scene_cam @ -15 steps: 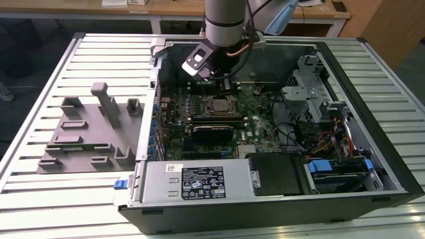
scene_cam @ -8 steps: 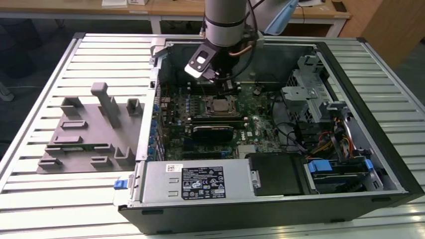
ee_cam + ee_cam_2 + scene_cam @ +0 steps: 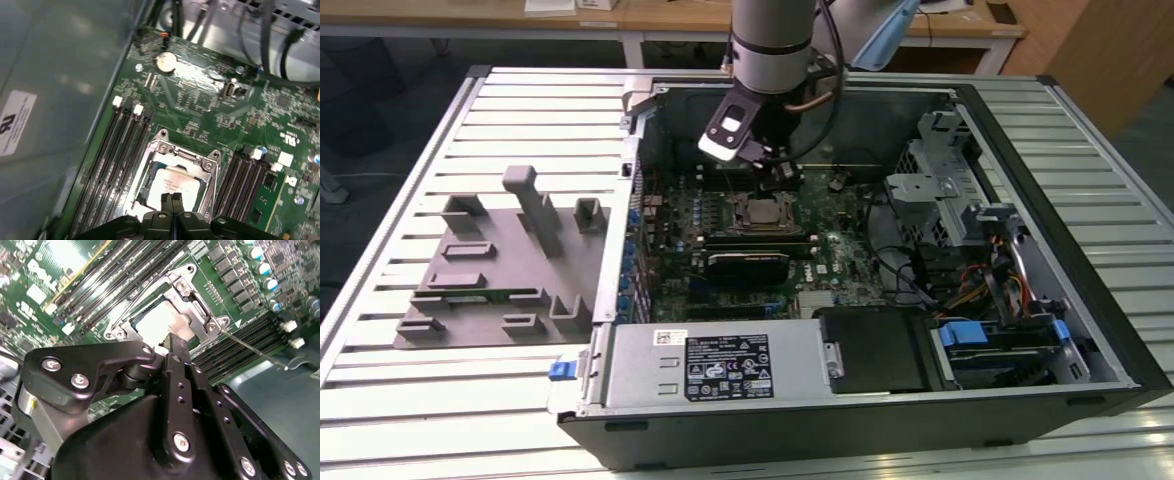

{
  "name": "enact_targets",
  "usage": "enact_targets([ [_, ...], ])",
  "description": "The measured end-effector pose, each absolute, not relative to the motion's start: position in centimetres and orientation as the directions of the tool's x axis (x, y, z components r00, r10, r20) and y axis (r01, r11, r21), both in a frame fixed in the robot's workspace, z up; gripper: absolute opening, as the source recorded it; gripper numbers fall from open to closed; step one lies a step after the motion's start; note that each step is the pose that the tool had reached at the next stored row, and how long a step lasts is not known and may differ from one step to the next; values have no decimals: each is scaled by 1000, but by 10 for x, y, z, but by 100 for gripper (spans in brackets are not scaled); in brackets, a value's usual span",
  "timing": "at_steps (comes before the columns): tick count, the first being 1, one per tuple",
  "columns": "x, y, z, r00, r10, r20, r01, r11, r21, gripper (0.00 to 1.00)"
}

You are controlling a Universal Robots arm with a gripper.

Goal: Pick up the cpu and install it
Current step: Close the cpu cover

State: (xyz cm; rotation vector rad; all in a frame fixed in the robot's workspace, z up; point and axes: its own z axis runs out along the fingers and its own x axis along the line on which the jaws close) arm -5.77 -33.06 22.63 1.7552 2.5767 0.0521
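Resting in the square metal-framed socket (image 3: 186,156), the flat silvery cpu (image 3: 175,184) lies under the black gripper (image 3: 171,200), clenched and empty; a white printed label (image 3: 727,366) sits lower-centre in the exterior view

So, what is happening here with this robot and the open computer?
A robot arm reaches down into an open computer case that lies on a slatted table. Its pincer is shut and sits just over the cpu. The cpu lies flat inside the metal-framed socket on the green motherboard, between the memory slots. Whether the pincer touches the chip cannot be told.
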Motion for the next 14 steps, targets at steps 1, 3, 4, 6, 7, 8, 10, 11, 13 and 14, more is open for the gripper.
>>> enact_targets([
  [1, -58, -331, 226, -382, 924, -1, 924, 381, 41, 11],
  [3, -58, -331, 226, -412, 911, -1, 910, 412, 41, 11],
  [4, -58, -331, 226, -427, 904, -1, 903, 427, 41, 11],
  [6, -58, -331, 226, -458, 889, -1, 888, 458, 41, 11],
  [7, -58, -331, 226, -475, 880, -1, 879, 474, 41, 11],
  [8, -58, -331, 226, -490, 872, -1, 871, 489, 41, 11],
  [10, -58, -331, 226, -518, 856, -2, 855, 517, 40, 11],
  [11, -58, -331, 226, -530, 848, -2, 847, 530, 40, 11],
  [13, -58, -331, 226, -556, 831, -3, 830, 556, 40, 11],
  [14, -58, -331, 226, -570, 822, -3, 821, 570, 39, 11],
])
